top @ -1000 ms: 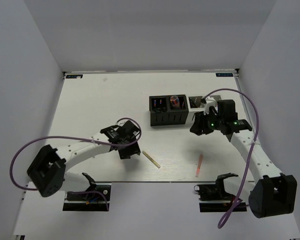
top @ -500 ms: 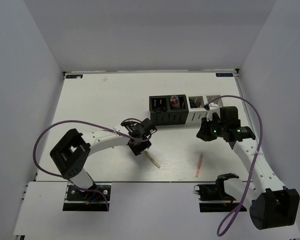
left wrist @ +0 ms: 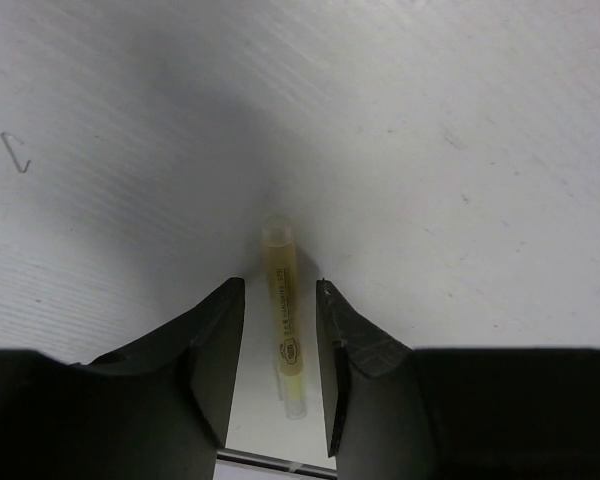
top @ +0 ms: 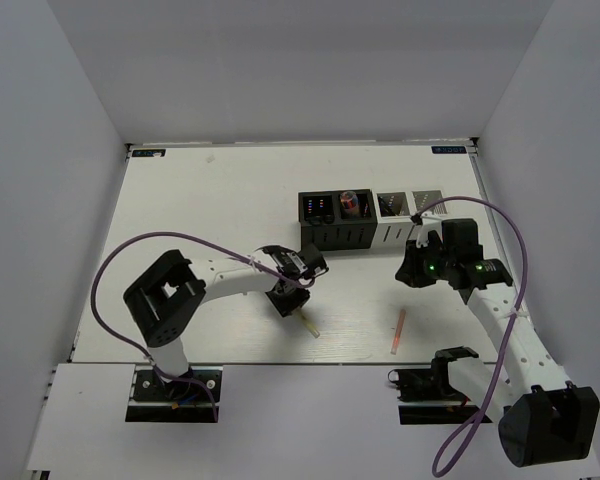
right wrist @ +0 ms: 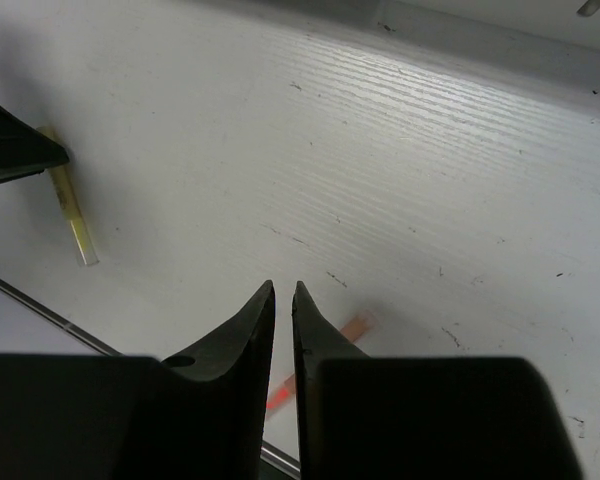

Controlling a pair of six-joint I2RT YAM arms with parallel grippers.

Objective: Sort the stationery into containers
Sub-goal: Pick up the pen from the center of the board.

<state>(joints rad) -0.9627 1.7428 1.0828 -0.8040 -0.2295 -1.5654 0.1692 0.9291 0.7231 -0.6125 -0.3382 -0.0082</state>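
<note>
The beige stick (top: pixel 308 326) lies flat on the table near the front edge. In the left wrist view it (left wrist: pixel 283 320) lies lengthwise between my left gripper's (left wrist: pixel 280 292) open jaws, with a gap on each side. My left gripper (top: pixel 286 301) is low over it. The thin salmon stick (top: pixel 398 332) lies on the table at the right front. My right gripper (top: pixel 411 271) hovers just in front of the containers (top: pixel 336 238), empty, with its jaws nearly together. In the right wrist view the salmon stick (right wrist: pixel 357 326) shows partly behind my right gripper (right wrist: pixel 283 290).
The row of four mesh cups holds dark items in the left black cup and a red cylindrical item in the right black cup; the white cups (top: pixel 390 205) are to their right. The table's front edge (right wrist: pixel 40 305) runs close in front of both sticks. The beige stick (right wrist: pixel 72 212) also shows at the left of the right wrist view.
My left arm has swung right and down until its open jaws straddle the beige stick. My right gripper has drawn back a little from the cups toward the near right.
</note>
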